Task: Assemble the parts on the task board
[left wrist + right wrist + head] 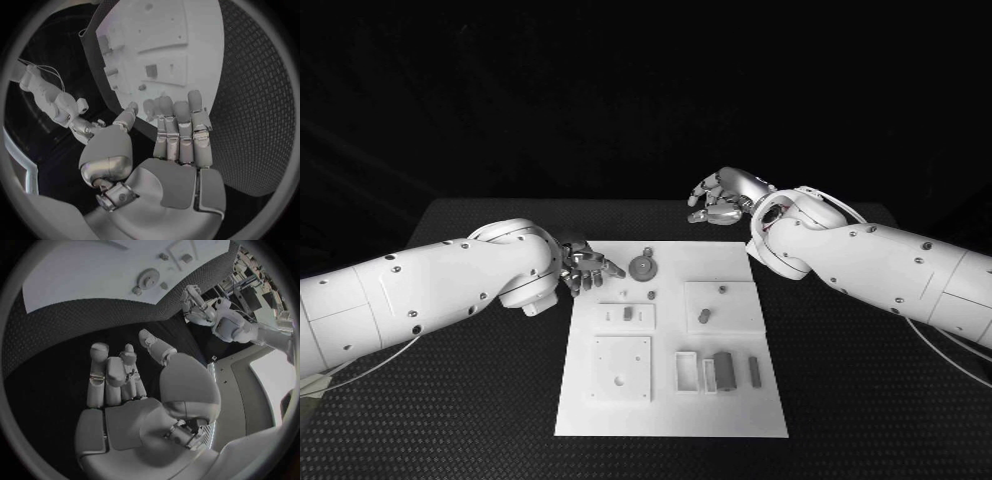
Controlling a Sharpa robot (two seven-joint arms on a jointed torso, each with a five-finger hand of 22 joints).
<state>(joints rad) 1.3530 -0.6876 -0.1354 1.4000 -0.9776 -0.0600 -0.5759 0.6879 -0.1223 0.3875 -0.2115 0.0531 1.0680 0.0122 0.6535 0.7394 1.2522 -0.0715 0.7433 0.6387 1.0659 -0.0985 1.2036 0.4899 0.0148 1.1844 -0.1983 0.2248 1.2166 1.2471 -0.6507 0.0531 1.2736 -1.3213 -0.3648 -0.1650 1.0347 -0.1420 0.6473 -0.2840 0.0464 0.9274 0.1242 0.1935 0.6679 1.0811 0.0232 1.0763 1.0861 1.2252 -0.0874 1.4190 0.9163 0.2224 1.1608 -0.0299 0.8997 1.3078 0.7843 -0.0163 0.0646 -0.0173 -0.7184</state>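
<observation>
White task board (672, 400) flat in the middle of the black table (877, 420) in the head view, grey parts spread over it: a round disc-like part (643, 266) near the far edge, small pieces (705, 315) on the square plates at mid-board, a few upright blocks (723, 370) nearer the robot's edge of the board. Left hand (589, 268) poised at the board's left far corner, just beside the round part, fingers apart and holding nothing. Right hand (723, 198) beyond the board's far edge over bare table, fingers loosely bent, also without a part. From the left wrist, left hand (164, 145) seen with fingers extended side by side toward the board (200, 45), thumb apart, nothing between them; small parts (150, 70) lying loose on the board ahead. From the right wrist, right hand (134, 390) over the black mat with fingers half curled and empty; board (81, 275) farther off, round part (147, 278) resting on it. By the look of it, early in the job: no part in either hand, several seemingly loose, most of the assembly likely left; which parts are already seated, impossible to tell
</observation>
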